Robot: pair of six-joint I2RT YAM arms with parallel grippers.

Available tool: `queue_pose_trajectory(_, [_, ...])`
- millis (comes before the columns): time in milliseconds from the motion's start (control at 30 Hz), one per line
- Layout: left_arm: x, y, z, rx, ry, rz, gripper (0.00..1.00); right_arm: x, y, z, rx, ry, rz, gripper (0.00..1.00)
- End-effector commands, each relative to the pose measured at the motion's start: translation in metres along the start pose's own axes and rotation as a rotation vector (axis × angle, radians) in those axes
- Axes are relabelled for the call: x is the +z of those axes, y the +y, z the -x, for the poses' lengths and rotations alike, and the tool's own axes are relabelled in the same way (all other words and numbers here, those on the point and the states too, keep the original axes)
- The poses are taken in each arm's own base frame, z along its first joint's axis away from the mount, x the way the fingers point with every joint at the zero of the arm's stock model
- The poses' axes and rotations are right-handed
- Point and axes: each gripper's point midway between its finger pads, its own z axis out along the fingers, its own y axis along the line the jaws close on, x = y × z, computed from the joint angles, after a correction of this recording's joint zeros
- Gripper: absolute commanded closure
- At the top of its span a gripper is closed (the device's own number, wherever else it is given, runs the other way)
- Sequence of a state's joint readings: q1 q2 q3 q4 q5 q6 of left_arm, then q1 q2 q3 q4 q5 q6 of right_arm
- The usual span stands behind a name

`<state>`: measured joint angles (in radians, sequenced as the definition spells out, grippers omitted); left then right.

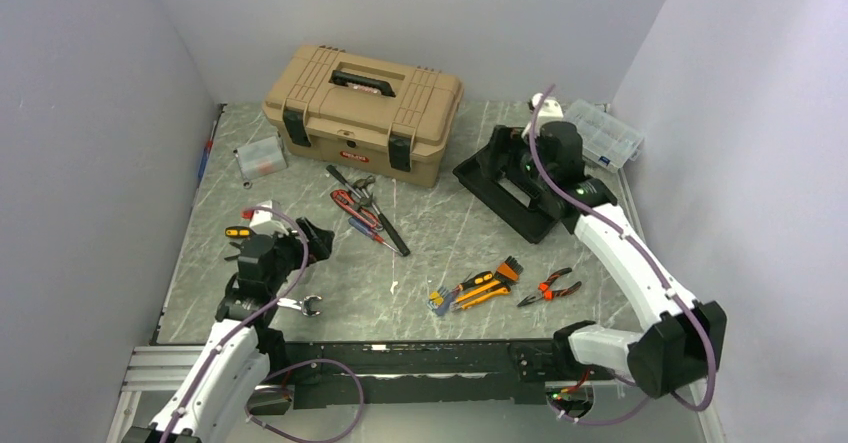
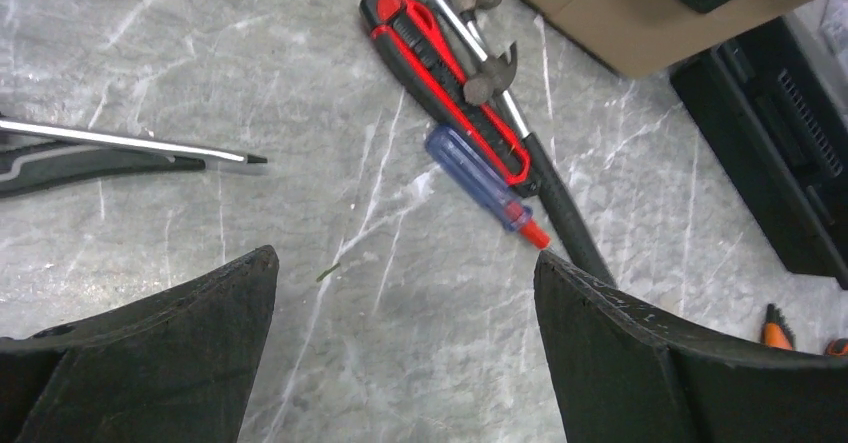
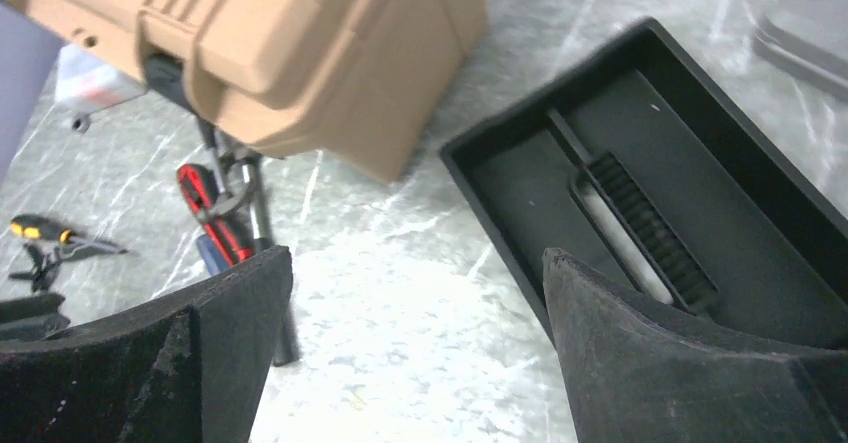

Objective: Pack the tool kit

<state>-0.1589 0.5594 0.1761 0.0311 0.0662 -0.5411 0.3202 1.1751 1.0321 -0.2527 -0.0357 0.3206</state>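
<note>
Jaws stand wide and empty on the left gripper (image 2: pixel 402 256) at 8 o'clock and on the right gripper (image 3: pixel 410 258) by the black insert tray (image 3: pixel 700 183) at 2 o'clock, so the shut tan toolbox (image 1: pixel 362 113) at 12 o'clock probably needs its latches (image 1: pixel 296 125) lifted squarely before tools (image 1: pixel 365 203) go in

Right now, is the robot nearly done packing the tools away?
Not nearly. Done: nothing looks packed. The toolbox is shut, and its black tray sits out on the table with no tools visible in it. In hand: nothing, since the left gripper and right gripper are both open. Left: the hammer, red knife, blue screwdriver, pliers and orange tools lie loose.
</note>
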Motion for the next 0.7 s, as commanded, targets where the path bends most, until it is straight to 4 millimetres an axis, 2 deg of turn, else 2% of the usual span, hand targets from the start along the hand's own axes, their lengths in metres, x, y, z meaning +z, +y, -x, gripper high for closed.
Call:
queue_pose_trajectory(0, [-0.006,-0.028,0.054,-0.079,-0.105,-0.023,0.01,0.013,0.053,0.036,-0.110,-0.050,0.168,0.03])
queue_pose_trajectory(133, [-0.006,-0.055,0.089,-0.145,-0.139,-0.080,0.01,0.025,0.079,0.048,-0.129,-0.036,0.205,0.03])
queue_pose_trajectory(200, [-0.009,-0.066,0.124,-0.124,-0.203,-0.071,0.01,0.026,0.084,0.050,-0.121,-0.040,0.216,0.03])
queue_pose_trajectory(300, [-0.004,-0.052,0.159,-0.103,-0.200,0.071,0.01,0.029,0.086,0.051,-0.091,-0.044,0.215,0.03])
queue_pose_trajectory(400, [0.010,-0.050,0.190,-0.150,-0.167,0.058,0.01,0.035,0.091,0.049,-0.061,-0.030,0.230,0.03])
queue_pose_trajectory(533, [0.027,-0.035,0.227,-0.128,-0.199,0.123,0.01,0.044,0.101,0.041,-0.048,-0.004,0.252,0.03])
queue_pose_trajectory(667, [0.057,-0.019,0.254,-0.088,-0.231,0.193,0.01,0.064,0.090,0.039,0.058,0.002,0.140,0.03])
